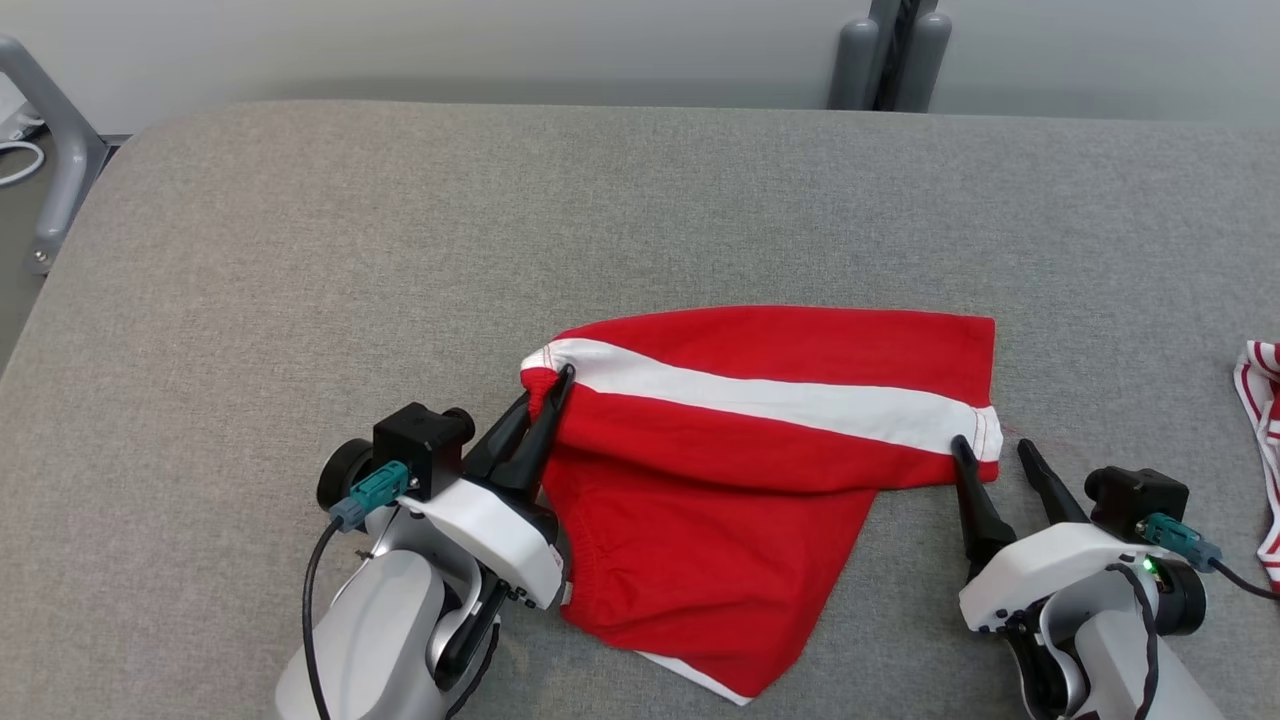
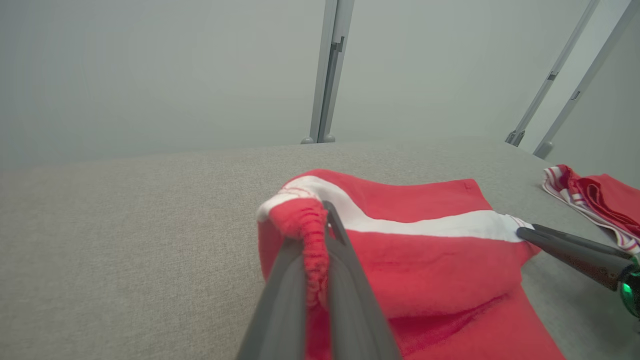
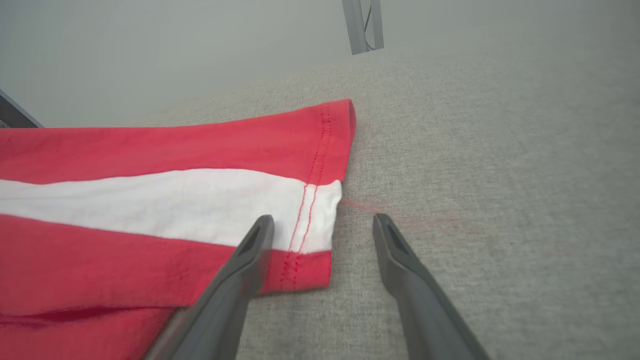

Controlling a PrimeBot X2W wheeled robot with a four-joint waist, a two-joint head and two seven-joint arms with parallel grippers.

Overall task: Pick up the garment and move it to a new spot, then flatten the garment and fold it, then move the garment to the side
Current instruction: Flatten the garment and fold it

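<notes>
The left tool (image 1: 558, 388) is at the lower left of the head view. Its two dark fingers are pressed together, pointing up and to the right, and pinch a bunched edge of the garment (image 1: 760, 450). The right tool (image 1: 992, 446), at the lower right, has its fingers spread wide, one tip over the cloth's hem and the other beside it. Both pale forearms angle inward.
</notes>
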